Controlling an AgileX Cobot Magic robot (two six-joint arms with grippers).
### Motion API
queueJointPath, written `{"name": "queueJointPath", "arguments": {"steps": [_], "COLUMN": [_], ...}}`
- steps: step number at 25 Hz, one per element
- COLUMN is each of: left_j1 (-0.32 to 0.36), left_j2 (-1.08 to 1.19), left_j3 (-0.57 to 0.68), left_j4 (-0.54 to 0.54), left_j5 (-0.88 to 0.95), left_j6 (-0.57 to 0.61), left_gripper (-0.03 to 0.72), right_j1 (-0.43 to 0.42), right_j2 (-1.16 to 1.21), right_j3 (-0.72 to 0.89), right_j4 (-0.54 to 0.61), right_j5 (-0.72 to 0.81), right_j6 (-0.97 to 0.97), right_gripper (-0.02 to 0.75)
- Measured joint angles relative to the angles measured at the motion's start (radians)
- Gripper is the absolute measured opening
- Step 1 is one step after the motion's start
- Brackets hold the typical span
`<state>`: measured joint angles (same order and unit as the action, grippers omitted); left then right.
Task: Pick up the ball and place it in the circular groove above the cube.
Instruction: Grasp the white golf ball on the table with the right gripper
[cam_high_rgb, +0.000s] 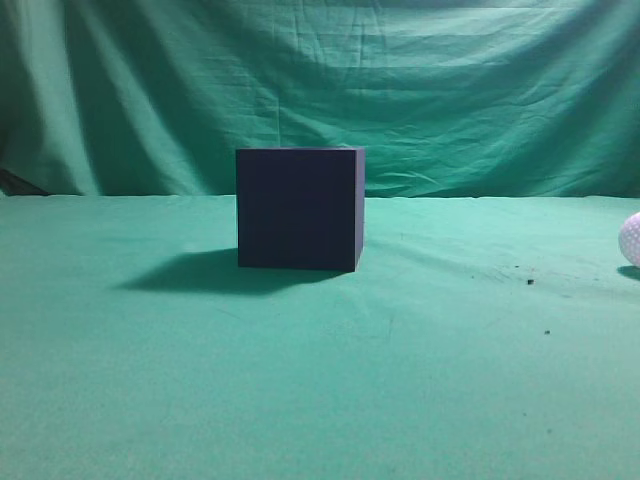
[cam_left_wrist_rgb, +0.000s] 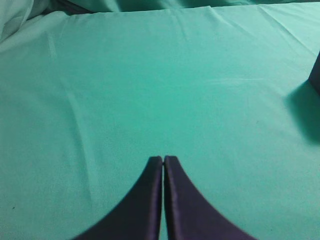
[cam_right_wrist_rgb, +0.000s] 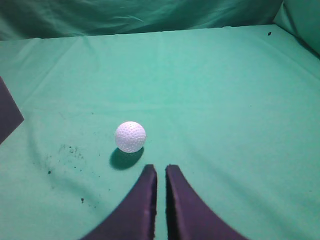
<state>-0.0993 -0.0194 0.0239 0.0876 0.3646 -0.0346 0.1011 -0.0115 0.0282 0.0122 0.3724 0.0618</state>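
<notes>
Green cloth (cam_high_rgb: 300, 380) covers the whole table, lightly wrinkled. A green backdrop curtain (cam_high_rgb: 420, 80) of the same fabric hangs behind it, creased and meeting the cloth at its far edge. Small dark specks (cam_high_rgb: 529, 282) lie on the cloth's right part, a few more scattered nearby.

Staged test set-up, green cloth (cam_high_rgb: 320, 400) over table — matching wrinkled backdrop (cam_high_rgb: 450, 90)

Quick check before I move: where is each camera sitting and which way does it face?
Exterior: table height, facing the cube front-on; ball at right edge; no arms visible.
Left wrist: above green cloth, left gripper shut; cube corner at right edge.
Right wrist: looks down on ball, right gripper nearly shut; cube corner at left.
Shared: ball, cube.
</notes>
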Motion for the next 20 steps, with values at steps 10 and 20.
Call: {"name": "queueJointPath", "arguments": {"steps": [10,20], "left_j1": [0.0,0.0], "left_j2": [0.0,0.0], "left_j3": [0.0,0.0], "left_j4": [0.0,0.0], "left_j5": [0.0,0.0], "left_j6": [0.0,0.0], "left_gripper": [0.0,0.0], "right_j1": [0.0,0.0], "right_j2": [0.0,0.025], "right_j3": [0.0,-0.058], "right_j4": [0.019,0.044], "right_j5": [-0.084,-0.45], "right_j6": [0.0,0.001], "right_gripper": [0.048,0.048]}}
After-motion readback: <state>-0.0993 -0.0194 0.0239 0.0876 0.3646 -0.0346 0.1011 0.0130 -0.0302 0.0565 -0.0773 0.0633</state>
